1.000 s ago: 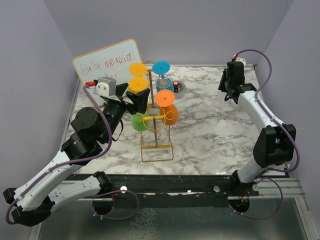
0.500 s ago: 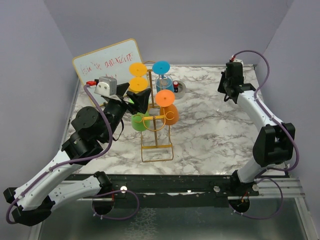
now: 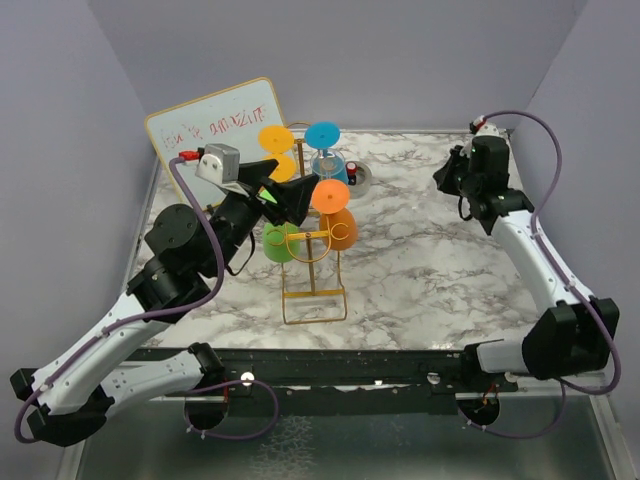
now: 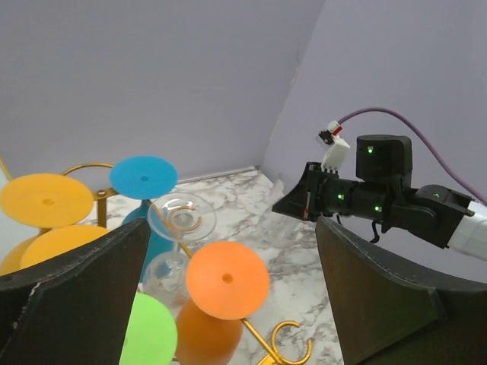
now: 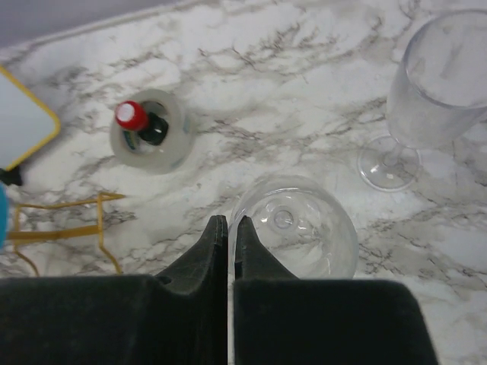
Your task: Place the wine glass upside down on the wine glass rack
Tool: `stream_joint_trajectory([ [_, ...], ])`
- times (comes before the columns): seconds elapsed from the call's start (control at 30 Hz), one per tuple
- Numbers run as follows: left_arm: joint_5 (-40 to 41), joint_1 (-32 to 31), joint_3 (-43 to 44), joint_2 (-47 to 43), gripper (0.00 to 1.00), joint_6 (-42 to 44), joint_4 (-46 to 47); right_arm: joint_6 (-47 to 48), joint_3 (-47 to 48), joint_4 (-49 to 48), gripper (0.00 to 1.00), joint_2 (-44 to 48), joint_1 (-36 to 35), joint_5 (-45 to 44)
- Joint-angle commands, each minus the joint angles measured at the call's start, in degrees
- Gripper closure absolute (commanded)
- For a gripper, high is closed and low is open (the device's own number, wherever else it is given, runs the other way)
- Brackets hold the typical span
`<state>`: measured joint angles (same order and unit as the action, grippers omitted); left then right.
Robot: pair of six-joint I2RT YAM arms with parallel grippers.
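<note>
The gold wire wine glass rack stands mid-table with orange, green, yellow and blue glasses hung upside down. My left gripper is open and empty just left of its top; in the left wrist view the orange foot, a hung clear glass and a free hook lie between its fingers. My right gripper is shut on the rim of an upright clear wine glass at the far right.
A second clear wine glass stands upright beside the held one. A small round dish with a red-capped item sits behind the rack. A whiteboard leans at the back left.
My right arm has swung outward to the right and its wrist has turned. My left gripper has risen a little and moved closer over the rack's top.
</note>
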<state>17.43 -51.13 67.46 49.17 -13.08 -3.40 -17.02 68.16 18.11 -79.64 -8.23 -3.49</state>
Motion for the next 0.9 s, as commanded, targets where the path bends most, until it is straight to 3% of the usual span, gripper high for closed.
stream_joint_trajectory([
  [0.0, -7.2, -0.3, 2.8, 2.5, 0.09, -4.7, 3.1, -2.4, -2.8, -10.7, 0.99, 7.3, 0.0, 7.3],
  [0.33, -10.7, -0.3, 7.4, 12.1, 0.09, -19.8, 10.6, -10.5, -14.6, -33.5, 0.99, 23.5, 0.0, 11.0],
  [0.53, -10.0, -0.3, 8.6, 17.9, 0.02, -30.0, 19.7, -16.2, -17.8, -47.0, 0.99, 30.9, 0.0, 12.9],
  [0.87, -8.1, -0.3, 15.0, 26.8, 0.01, -40.6, 26.7, -24.4, -18.9, -64.6, 0.99, 34.5, 0.0, 16.6],
])
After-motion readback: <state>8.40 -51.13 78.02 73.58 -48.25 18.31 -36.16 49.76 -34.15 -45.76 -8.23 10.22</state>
